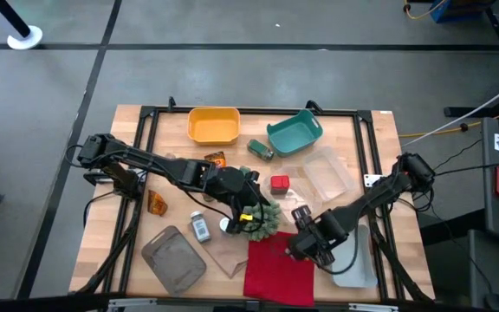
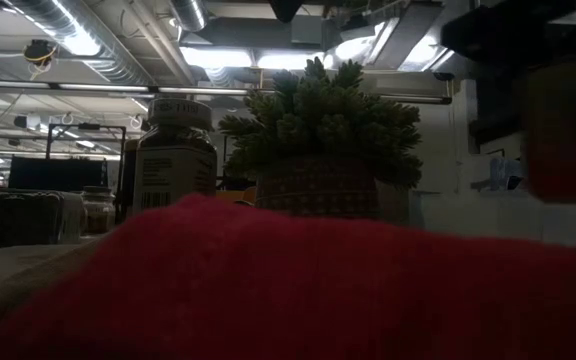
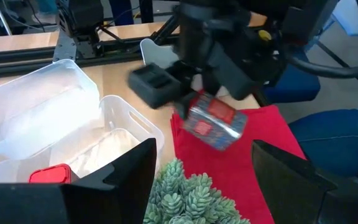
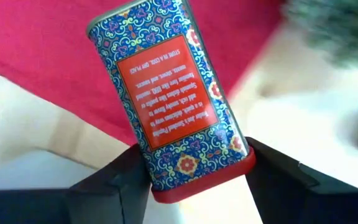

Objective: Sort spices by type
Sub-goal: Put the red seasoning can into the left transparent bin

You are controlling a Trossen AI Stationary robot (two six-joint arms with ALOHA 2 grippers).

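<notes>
The middle of the table [image 1: 128, 173] is crowded, with the left gripper [image 1: 248, 211] over the green plant [image 1: 262, 218] and the right gripper [image 1: 306, 247], clamped on a red tin [image 4: 173, 99], above the red cloth [image 1: 277, 269], while bare wood lies open along the left edge.

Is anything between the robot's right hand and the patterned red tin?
No. The right hand already grips the red and blue patterned metal tin, lifted over the red cloth, with nothing visible between them.

Tin [image 4: 173, 93] in right tool [image 1: 306, 245] above cloth [image 1: 277, 270], plant [image 1: 261, 217] just left.
</notes>
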